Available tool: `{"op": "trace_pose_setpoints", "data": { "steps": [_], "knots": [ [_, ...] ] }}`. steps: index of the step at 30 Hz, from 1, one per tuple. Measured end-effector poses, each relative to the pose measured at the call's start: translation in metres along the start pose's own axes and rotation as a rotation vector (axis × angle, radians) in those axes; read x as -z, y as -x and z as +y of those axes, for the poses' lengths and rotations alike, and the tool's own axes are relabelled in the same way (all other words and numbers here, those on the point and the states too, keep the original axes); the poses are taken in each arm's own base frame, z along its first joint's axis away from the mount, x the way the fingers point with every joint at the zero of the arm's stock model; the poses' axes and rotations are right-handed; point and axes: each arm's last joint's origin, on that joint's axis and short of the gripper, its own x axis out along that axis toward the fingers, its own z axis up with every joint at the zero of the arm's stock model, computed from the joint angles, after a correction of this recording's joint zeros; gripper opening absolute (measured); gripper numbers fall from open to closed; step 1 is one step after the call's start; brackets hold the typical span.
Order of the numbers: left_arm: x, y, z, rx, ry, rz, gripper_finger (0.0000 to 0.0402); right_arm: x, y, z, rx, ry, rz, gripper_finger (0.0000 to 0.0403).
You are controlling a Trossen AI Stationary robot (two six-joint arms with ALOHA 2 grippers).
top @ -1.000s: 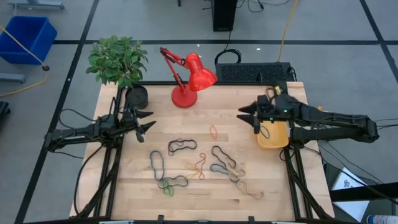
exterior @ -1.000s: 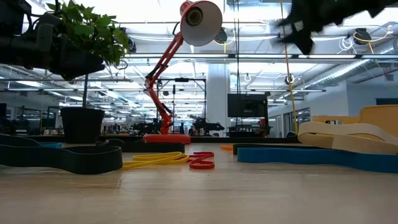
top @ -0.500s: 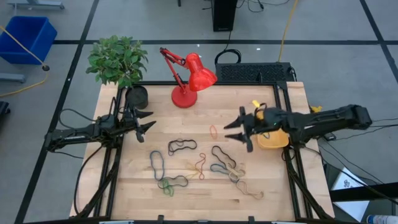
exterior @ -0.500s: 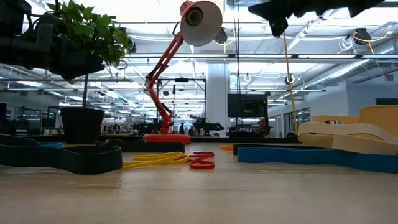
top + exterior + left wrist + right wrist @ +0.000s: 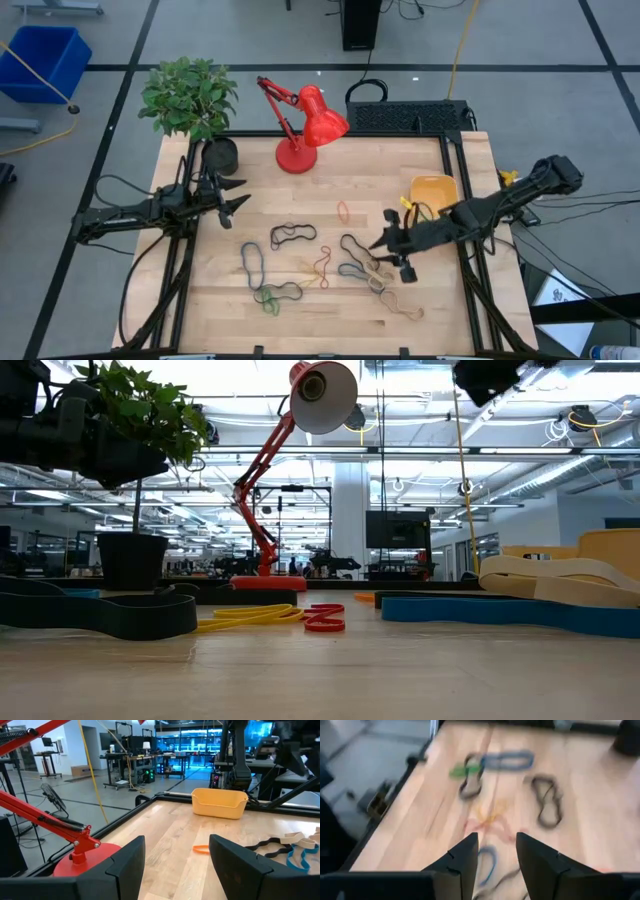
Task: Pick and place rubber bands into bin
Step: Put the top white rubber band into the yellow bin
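Reaching over the scattered rubber bands (image 5: 352, 262) mid-desk, the right gripper (image 5: 392, 254) is carrying nothing, jaws parted. It is needing to descend and pinch one band, then carry it to the bin (image 5: 433, 192) nearby; the left gripper (image 5: 232, 196) is waiting, jaws released.

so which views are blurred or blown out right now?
Right wrist view: motion-smeared, the rubber bands on the table soft-edged. Low view: ceiling lights glare white, the lamp and plant backlit, near tabletop out of focus. Left wrist view: sharp, the bin crisp, blue-lit room behind. High view: evenly lit, no blur.
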Motion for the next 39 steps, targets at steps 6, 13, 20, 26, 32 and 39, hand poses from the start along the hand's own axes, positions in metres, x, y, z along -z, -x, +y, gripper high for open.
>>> {"op": "trace_pose_setpoints", "data": {
  "steps": [6,13,20,26,32,39],
  "knots": [
    [0.0,0.0,0.0,0.0,0.0,0.0,0.0228,0.019,-0.02,0.023,-0.026,-0.048,0.187,0.0125],
    [0.0,0.0,0.0,0.0,0.0,0.001,0.0228,0.047,-0.052,0.033,0.006,-0.076,0.35,0.0125],
    [0.0,0.0,0.0,0.0,0.002,0.002,0.0228,0.06,-0.068,0.035,0.059,-0.198,0.419,0.0125],
    [0.0,0.0,0.0,0.0,0.003,0.002,0.0228,0.068,-0.077,0.035,0.081,-0.197,0.467,0.0125],
    [0.0,0.0,0.0,-0.001,0.003,0.002,0.0228,0.072,-0.083,0.035,0.102,-0.235,0.489,0.0125],
    [0.0,0.0,0.0,-0.001,0.003,0.002,0.0228,0.072,-0.083,0.037,0.046,-0.303,0.508,0.0122]
  ]
}}
